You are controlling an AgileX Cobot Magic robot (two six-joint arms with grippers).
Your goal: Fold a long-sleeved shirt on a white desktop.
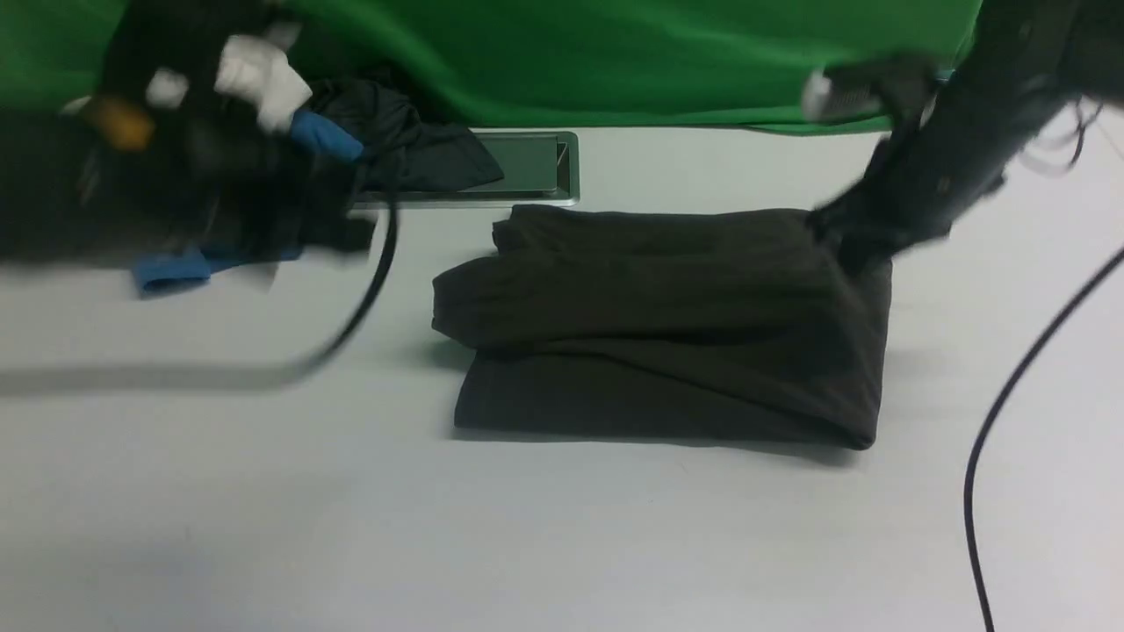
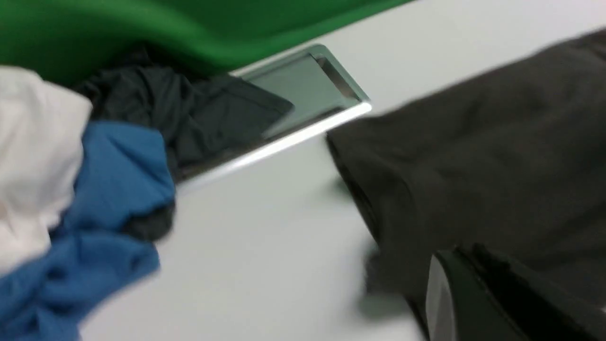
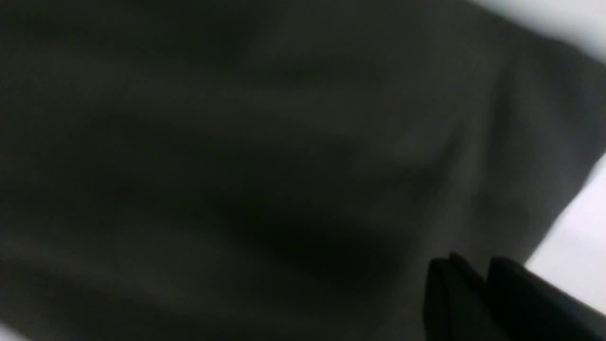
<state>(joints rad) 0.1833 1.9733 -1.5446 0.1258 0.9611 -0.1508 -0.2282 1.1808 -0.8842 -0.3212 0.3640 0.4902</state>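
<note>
The long-sleeved shirt (image 1: 667,325) lies folded into a black-brown rectangle in the middle of the white desktop (image 1: 562,527). Its back right corner is drawn up in a peak to my right gripper (image 1: 847,241), which is shut on the fabric there. The right wrist view is filled with shirt cloth (image 3: 236,166), with the right gripper (image 3: 473,270) showing two dark fingers close together. My left gripper (image 1: 347,235) is motion-blurred, left of the shirt and apart from it, shut on nothing. In the left wrist view the left gripper (image 2: 461,263) sits by the shirt's edge (image 2: 473,156).
A metal-framed hatch (image 1: 527,167) is set into the desk behind the shirt. A dark grey garment (image 1: 413,140), a blue one (image 1: 325,136) and a white one (image 1: 263,79) are piled at back left. Green cloth (image 1: 615,53) hangs behind. Black cables (image 1: 992,421) trail at both sides.
</note>
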